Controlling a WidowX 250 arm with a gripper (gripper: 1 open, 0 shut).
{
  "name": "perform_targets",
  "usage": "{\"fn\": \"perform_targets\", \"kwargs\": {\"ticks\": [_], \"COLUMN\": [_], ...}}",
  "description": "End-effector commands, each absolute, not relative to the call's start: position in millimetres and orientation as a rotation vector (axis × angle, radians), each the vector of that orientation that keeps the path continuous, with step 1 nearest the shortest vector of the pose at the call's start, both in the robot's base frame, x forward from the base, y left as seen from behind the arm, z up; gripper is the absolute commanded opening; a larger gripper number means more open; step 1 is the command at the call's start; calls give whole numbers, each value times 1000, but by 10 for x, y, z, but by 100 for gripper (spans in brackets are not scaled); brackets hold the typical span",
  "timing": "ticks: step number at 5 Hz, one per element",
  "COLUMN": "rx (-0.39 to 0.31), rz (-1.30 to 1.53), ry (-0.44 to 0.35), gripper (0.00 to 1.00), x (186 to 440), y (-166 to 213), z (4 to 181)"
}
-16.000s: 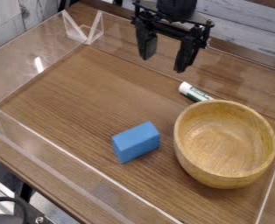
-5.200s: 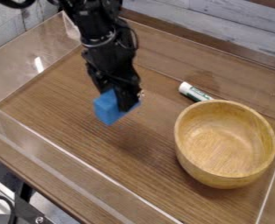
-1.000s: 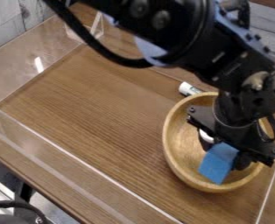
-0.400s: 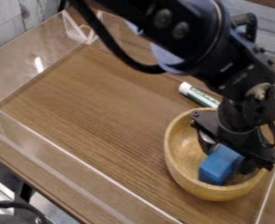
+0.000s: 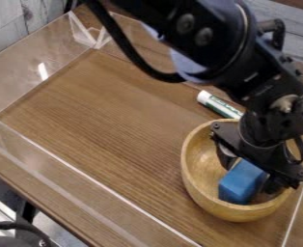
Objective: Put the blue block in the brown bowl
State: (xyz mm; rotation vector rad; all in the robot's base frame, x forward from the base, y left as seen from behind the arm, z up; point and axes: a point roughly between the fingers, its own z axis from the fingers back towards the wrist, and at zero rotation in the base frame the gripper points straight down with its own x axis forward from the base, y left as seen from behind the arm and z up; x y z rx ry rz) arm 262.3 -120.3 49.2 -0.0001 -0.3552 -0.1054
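camera view: the blue block sits inside the brown bowl, toward its front side, tilted against the inner wall. the gripper hangs right over the block, its dark fingers close on either side; whether the fingers grip or stand clear i cannot tell. risk, as i judge it: if a finger is touching, lifting away could drag the block up the wall or tip the bowl.
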Motion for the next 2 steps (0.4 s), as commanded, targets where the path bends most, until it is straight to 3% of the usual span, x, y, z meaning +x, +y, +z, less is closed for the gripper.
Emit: {"fn": "perform_targets", "kwargs": {"ticks": [1, 2], "rx": [-20, -23], "rz": [-87, -72], "ry": [-411, -424], "gripper": [100, 100], "x": [2749, 2775], "y": [-1207, -1160], "z": [768, 926]}}
